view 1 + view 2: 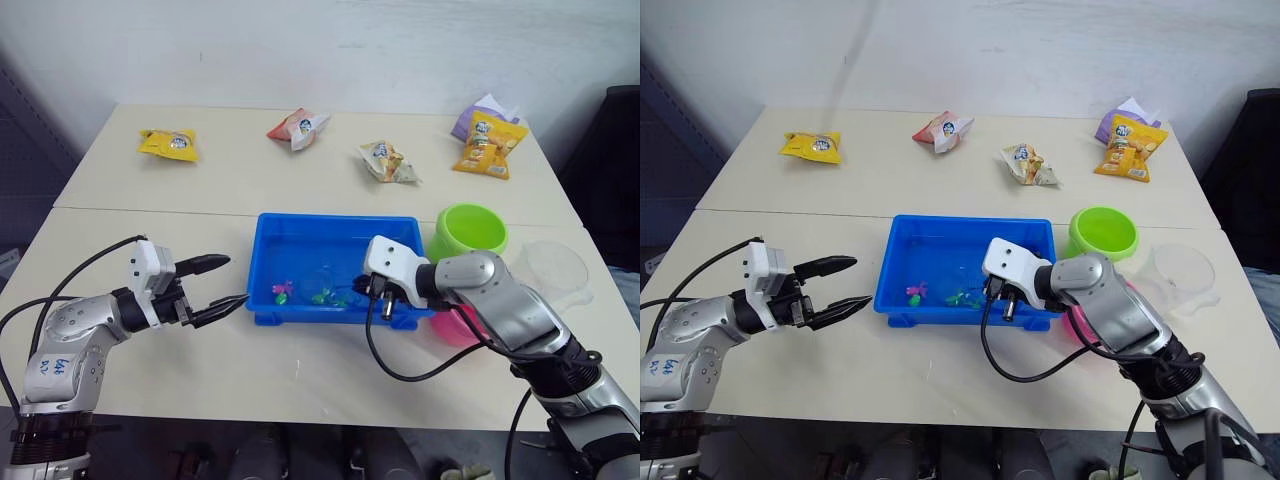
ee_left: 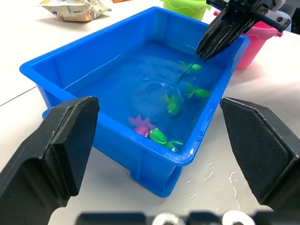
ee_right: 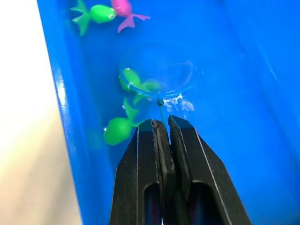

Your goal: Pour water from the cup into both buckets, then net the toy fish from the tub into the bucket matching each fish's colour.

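The blue tub (image 1: 335,235) sits at the middle of the head view, on the near half of a pale table (image 1: 250,180), and it holds shallow water. Inside it the net (image 3: 157,77) lies with its hoop under the surface, one green fish (image 3: 133,79) within or just over the hoop. Its thin handle runs up into the right gripper (image 3: 161,126), whose two black fingers are pressed together on it, tips dipping over the tub's near right corner. Another green fish (image 3: 117,129) floats just beside the hoop, close to the tub's wall. Further along that wall a green fish (image 3: 96,13) and a pink fish (image 3: 124,9) lie touching or nearly so.

Right of the tub, in the head view, the lime green bucket (image 1: 468,230) stands upright; I cannot tell whether it holds water. The pink bucket (image 1: 455,325) stands nearer, just beside the tub's right end and largely hidden behind the right forearm. The clear measuring cup (image 1: 555,268) stands at the right edge of the table, near the green bucket.

At the lower left of the head view the left gripper (image 1: 218,285) hovers over bare table just left of the tub, fingers spread wide apart and holding nothing.

Along the far half of the table lie snack packets: a yellow one (image 1: 168,144) at upper left, a red and white one (image 1: 298,127), a pale one (image 1: 388,162), and an orange one (image 1: 488,145) lying against a purple one (image 1: 480,113) at upper right.
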`<state>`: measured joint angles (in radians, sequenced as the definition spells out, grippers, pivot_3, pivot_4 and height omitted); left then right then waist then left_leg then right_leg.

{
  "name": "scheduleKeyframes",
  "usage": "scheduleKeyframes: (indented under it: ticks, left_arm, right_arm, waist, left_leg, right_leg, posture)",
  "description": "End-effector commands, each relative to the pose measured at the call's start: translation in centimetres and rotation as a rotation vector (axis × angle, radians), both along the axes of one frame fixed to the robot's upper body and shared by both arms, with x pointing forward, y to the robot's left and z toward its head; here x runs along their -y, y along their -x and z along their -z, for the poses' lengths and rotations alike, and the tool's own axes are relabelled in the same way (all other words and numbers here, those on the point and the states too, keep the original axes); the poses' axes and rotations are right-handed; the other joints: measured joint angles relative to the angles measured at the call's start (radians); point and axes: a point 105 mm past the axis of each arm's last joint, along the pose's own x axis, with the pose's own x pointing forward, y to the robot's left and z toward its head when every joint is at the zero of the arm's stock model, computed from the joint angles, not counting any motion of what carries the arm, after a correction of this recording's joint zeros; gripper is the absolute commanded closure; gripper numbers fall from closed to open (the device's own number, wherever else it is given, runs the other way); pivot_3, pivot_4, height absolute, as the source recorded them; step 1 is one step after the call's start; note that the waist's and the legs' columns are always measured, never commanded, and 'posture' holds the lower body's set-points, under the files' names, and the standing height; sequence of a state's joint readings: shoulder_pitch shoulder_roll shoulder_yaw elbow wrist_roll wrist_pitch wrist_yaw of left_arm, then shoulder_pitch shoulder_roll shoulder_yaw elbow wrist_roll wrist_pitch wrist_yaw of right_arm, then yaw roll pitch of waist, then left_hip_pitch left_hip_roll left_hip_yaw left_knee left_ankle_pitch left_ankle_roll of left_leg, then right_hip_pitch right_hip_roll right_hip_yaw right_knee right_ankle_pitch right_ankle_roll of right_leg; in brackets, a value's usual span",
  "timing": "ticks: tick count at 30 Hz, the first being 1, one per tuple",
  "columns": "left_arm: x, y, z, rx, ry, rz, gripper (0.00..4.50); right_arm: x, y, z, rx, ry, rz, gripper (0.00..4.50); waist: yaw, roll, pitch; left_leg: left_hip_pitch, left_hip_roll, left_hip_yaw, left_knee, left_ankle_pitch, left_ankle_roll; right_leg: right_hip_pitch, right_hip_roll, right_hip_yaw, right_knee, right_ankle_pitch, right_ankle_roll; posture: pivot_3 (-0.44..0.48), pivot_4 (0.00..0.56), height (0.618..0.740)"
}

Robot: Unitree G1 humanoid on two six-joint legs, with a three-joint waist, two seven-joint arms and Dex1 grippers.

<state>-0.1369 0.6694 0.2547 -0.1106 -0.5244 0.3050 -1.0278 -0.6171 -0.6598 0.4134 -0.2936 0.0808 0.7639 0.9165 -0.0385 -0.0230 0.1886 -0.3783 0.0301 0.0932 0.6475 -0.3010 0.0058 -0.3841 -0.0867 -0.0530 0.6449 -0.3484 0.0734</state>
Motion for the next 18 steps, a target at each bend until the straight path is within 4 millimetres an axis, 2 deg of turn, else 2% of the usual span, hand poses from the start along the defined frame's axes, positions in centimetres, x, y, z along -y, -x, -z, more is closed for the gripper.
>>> scheduleKeyframes:
  ticks: [1,9,18]
  left_arm:
    - [0.1,0.4,-0.9,0.034,0.003,0.016,0.04]
    - [0.0,0.4,-0.8,0.029,0.006,0.015,0.04]
    - [-0.3,0.4,-0.6,0.028,0.003,0.006,0.04]
  right_arm:
    - [-1.0,0.2,-1.3,0.05,0.002,-0.057,4.5]
    - [-3.4,-0.4,-1.5,0.053,-0.029,-0.1,4.5]
    - [-4.1,-1.6,-1.4,0.087,-0.112,-0.055,4.5]
  waist:
    - [0.0,0.0,0.0]
    - [0.0,0.0,0.0]
    - [0.0,0.0,0.0]
  left_leg:
    - [0.0,0.0,0.0,0.0,0.0,0.0]
    - [0.0,0.0,0.0,0.0,0.0,0.0]
    - [0.0,0.0,0.0,0.0,0.0,0.0]
  right_leg:
    - [0.0,0.0,0.0,0.0,0.0,0.0]
    - [0.0,0.0,0.0,0.0,0.0,0.0]
    - [-0.001,0.0,0.0,0.0,0.0,0.0]
  posture:
    - [0.0,0.15,0.738]
    - [0.0,0.15,0.738]
    - [0.0,0.15,0.738]
